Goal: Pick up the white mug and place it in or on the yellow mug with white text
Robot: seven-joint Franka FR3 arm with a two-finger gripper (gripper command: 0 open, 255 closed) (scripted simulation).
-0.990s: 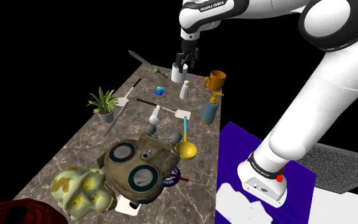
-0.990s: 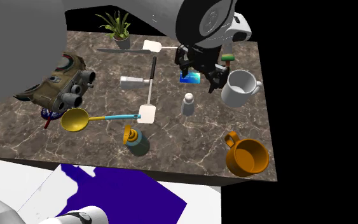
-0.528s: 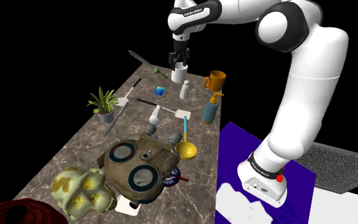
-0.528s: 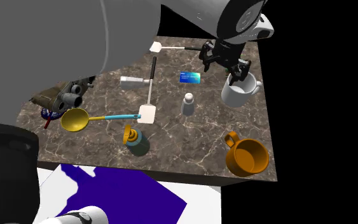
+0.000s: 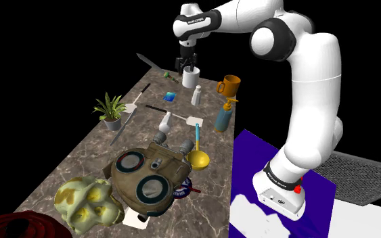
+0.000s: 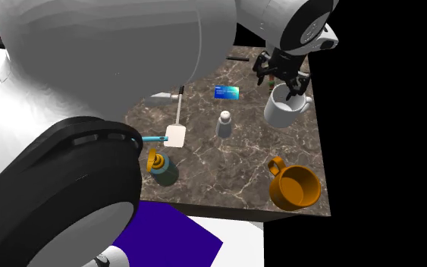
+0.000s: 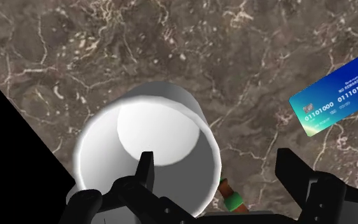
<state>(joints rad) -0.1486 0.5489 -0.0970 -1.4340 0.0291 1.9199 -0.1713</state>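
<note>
Black two-finger gripper (image 7: 219, 162) hangs open astride the rim of the white cylindrical mug (image 7: 152, 127); brown veined marble counter (image 7: 75, 51) beneath, black area (image 7: 12, 159) beyond. Two mugs in all; the other is an orange-yellow handled mug (image 6: 295, 186).

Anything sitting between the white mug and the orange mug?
No. In the second exterior view, bare marbled counter separates the white mug from the orange mug; the small white bottle stands aside.
</note>
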